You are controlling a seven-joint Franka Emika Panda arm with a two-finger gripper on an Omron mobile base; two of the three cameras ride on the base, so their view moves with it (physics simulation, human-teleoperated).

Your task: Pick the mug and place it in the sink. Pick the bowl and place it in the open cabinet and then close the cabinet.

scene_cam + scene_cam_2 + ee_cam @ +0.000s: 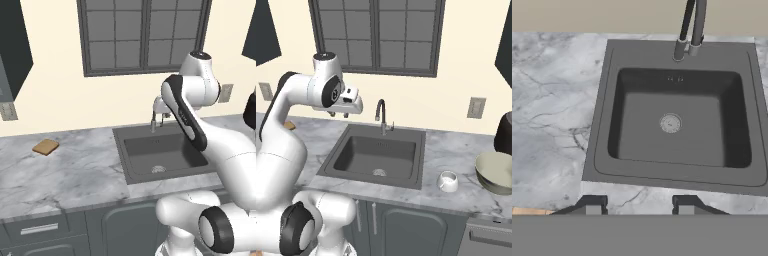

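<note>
My gripper [338,114] hangs open and empty, high above the counter at the left rim of the sink [356,156]. In the hand view its fingertips [592,204] frame the near rim of the dark basin [637,150], with the silver drain [670,123] ahead. The small white mug [447,181] stands on the counter right of the sink. The wide cream bowl [496,172] sits further right, near the frame's edge. Dark wall cabinet corners [504,47] show at the top; I cannot tell which is open, and no handle shows.
The gooseneck faucet [381,114] rises behind the basin. A tan slice of bread [46,146] lies on the left counter. A dark rounded object [503,132] stands behind the bowl. A window [376,35] fills the wall above the sink.
</note>
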